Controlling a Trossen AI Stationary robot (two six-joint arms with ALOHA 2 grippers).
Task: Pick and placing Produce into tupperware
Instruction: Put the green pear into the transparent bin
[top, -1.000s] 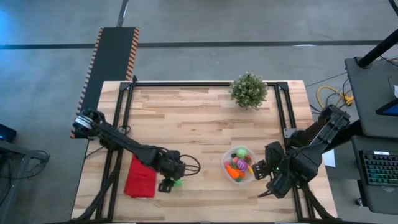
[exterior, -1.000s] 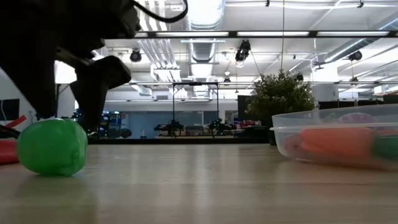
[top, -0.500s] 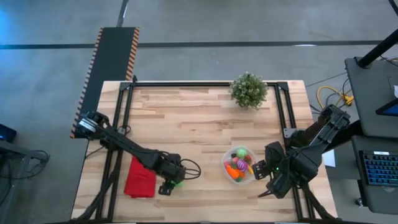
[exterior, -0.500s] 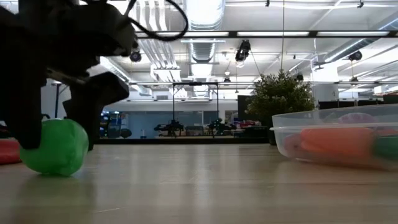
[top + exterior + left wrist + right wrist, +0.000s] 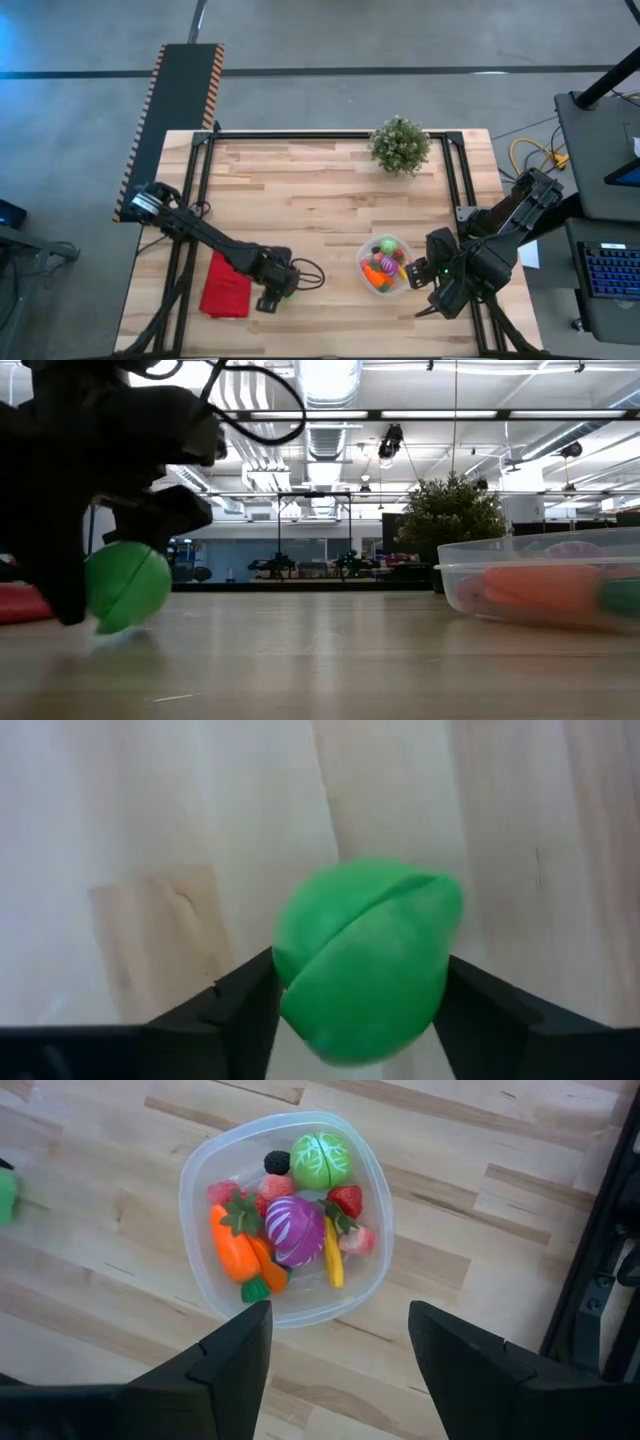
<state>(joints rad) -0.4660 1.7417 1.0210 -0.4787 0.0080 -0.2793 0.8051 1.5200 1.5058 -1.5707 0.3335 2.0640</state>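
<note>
Left gripper (image 5: 281,293): near the table's front edge, just right of the red cloth (image 5: 226,284); fingers clamped on a green toy piece (image 5: 365,960), one on each side.
Green toy piece: appears lifted slightly off the wooden table (image 5: 320,200) in the low view, well left of the tupperware (image 5: 200,1240).
Tupperware: front right of the table; holds an orange carrot (image 5: 236,1250), a purple piece (image 5: 297,1231), a green piece (image 5: 321,1160) and red pieces.
Right gripper (image 5: 340,1370): hovers near the tupperware, fingers partly open, empty.
Potted plant (image 5: 400,145): far edge.

You're in a big industrial lab hall: exposed ceiling ducts (image 5: 322,435), strip lights, concrete floor (image 5: 330,40), computer keyboard (image 5: 608,272).
</note>
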